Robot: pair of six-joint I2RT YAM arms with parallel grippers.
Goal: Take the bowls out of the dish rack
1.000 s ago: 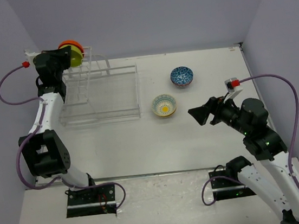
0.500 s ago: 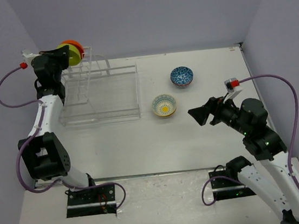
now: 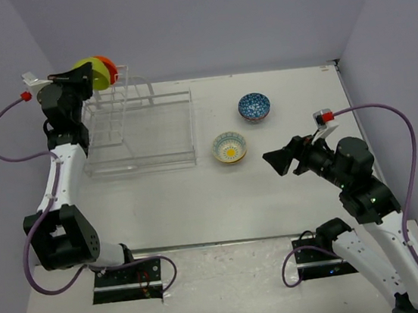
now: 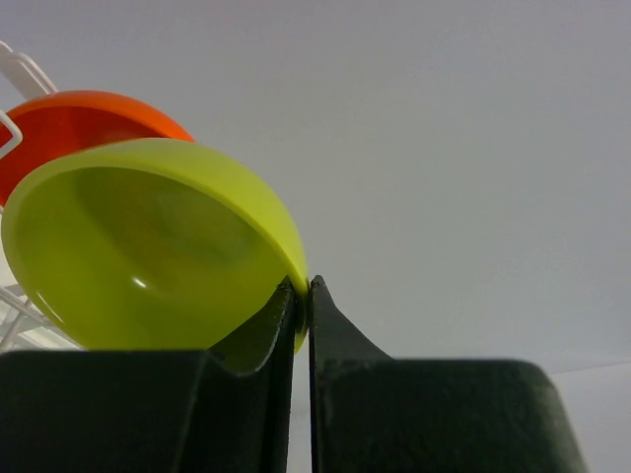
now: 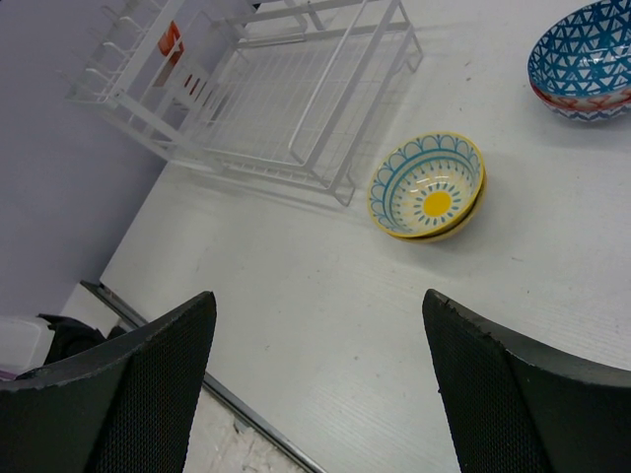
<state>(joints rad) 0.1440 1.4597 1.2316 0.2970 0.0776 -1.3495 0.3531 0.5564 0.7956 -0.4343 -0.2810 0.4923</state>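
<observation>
My left gripper (image 3: 69, 76) is shut on the rim of a lime-green bowl (image 3: 86, 71), held in the air at the tall gridded end of the dish rack (image 3: 141, 130). In the left wrist view the fingers pinch the green bowl's (image 4: 148, 256) edge at my left gripper (image 4: 303, 296). An orange bowl (image 3: 109, 65) (image 4: 79, 123) stands on edge in the rack just behind it. My right gripper (image 3: 277, 161) (image 5: 317, 305) hangs open over the table on the right, holding nothing.
A yellow-and-teal patterned bowl (image 3: 229, 147) (image 5: 429, 199) and a blue patterned bowl (image 3: 254, 107) (image 5: 582, 59) sit on the table right of the rack (image 5: 266, 89). Walls close in behind and to the left of the rack.
The left gripper has carried the green bowl up and to the left, away from the orange bowl. The right arm has not moved.
</observation>
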